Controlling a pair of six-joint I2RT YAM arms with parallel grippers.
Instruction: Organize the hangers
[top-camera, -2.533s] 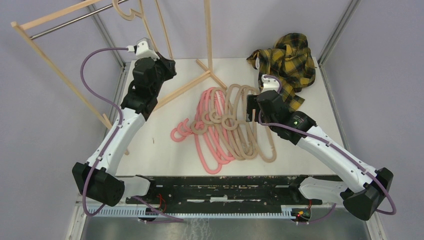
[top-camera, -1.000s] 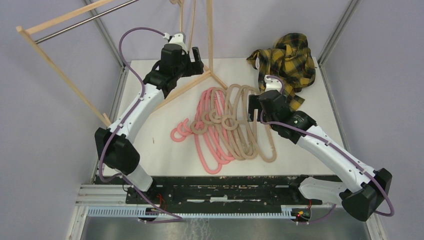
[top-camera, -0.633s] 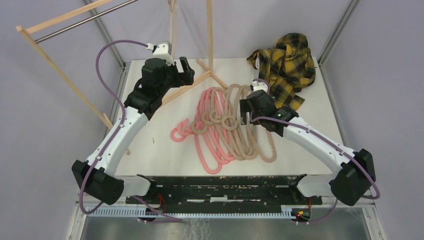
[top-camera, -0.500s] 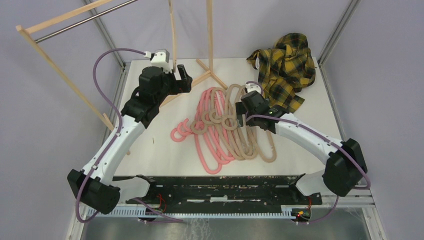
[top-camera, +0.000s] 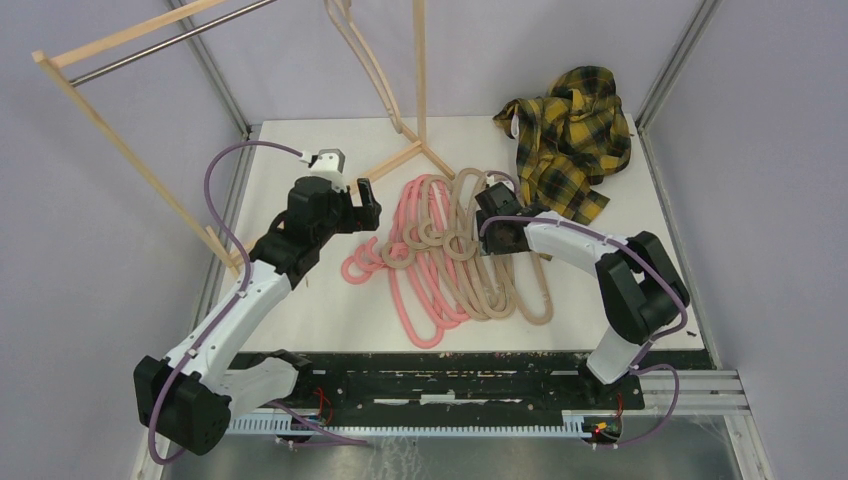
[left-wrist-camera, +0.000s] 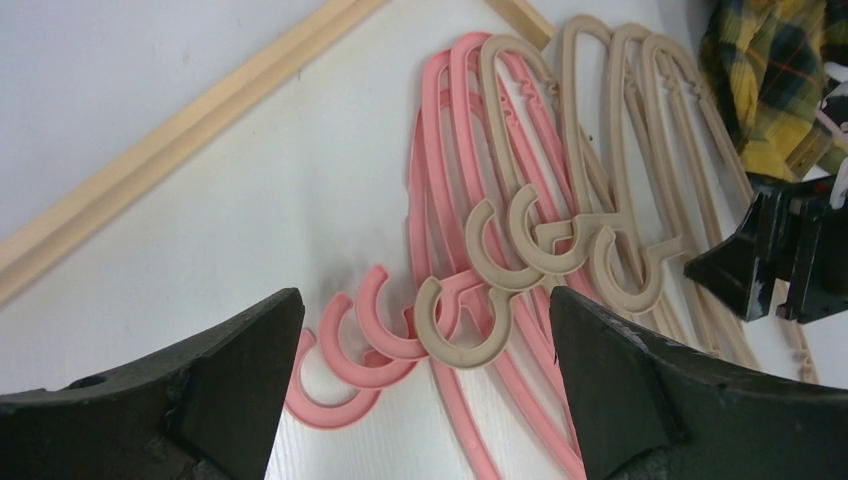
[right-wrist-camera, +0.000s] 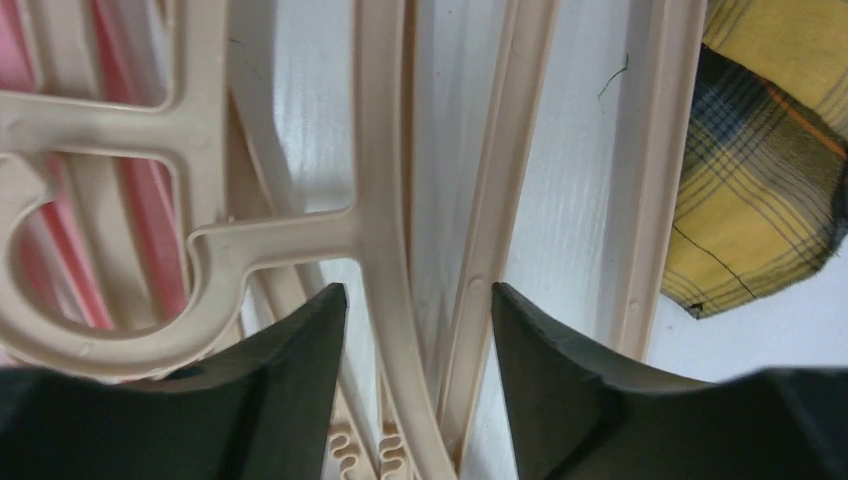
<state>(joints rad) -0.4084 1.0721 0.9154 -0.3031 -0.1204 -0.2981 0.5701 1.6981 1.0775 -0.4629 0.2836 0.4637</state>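
Note:
Several pink hangers (top-camera: 415, 285) and beige hangers (top-camera: 497, 280) lie overlapped mid-table, hooks to the left. One more beige hanger (top-camera: 368, 70) hangs at the top by the rack. My left gripper (top-camera: 360, 195) is open well above the table left of the pile; its wrist view shows pink hooks (left-wrist-camera: 345, 355) and a beige hook (left-wrist-camera: 460, 325) between the wide jaws of the left gripper (left-wrist-camera: 425, 300). My right gripper (top-camera: 488, 222) is down on the beige hangers. In its wrist view the right gripper (right-wrist-camera: 418, 295) straddles two beige bars (right-wrist-camera: 385, 200), jaws narrowed but apart.
A wooden rack with a metal rail (top-camera: 150, 42) stands at the back left, its foot bars (top-camera: 385, 160) lying on the table behind the pile. A yellow plaid shirt (top-camera: 570, 130) is crumpled at the back right, close beside the right gripper.
The left arm came down from the rack toward the pile's hooks, leaving a beige hanger hanging. The right gripper came down onto the beige hangers and its jaws narrowed.

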